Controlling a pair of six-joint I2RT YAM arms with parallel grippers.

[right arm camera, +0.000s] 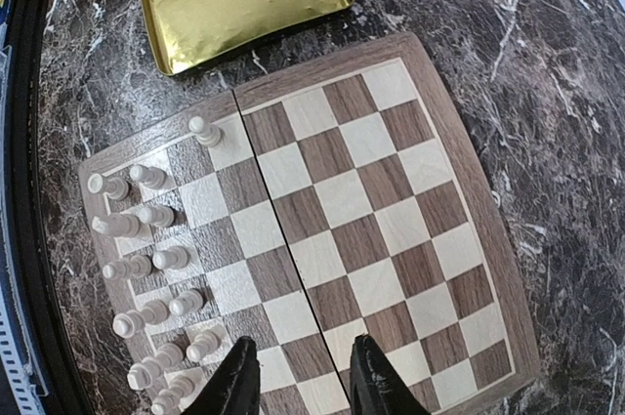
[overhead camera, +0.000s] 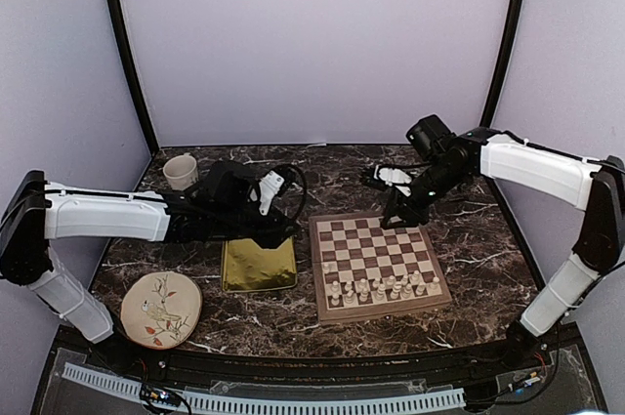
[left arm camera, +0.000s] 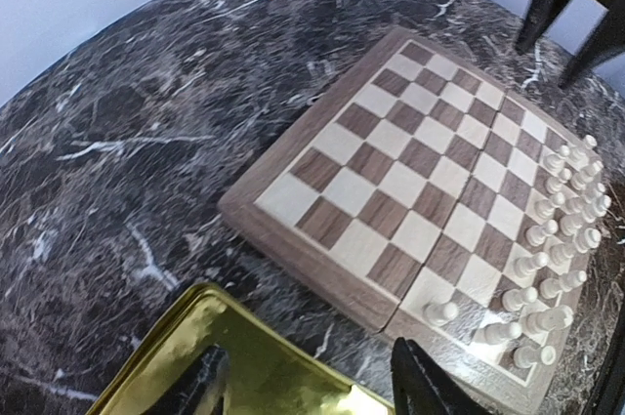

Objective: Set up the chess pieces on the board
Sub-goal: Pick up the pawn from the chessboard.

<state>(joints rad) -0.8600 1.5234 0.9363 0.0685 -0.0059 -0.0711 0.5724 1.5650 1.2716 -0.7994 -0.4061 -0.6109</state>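
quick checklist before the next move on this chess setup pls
1. Left gripper free: ok. It is open with nothing between the fingers, above the gold tray.
2. Right gripper free: ok. It is open and holding nothing, above the board.
3. Tray holds no pieces: ok, only bare gold shows.
4. Chess pieces lined up in two rows along the board's near edge: ok for most.
5. Lone piece in line: not ok. It stands forward of the two rows at the board's left end.
6. Full count of pieces: cannot tell, they overlap in every view.
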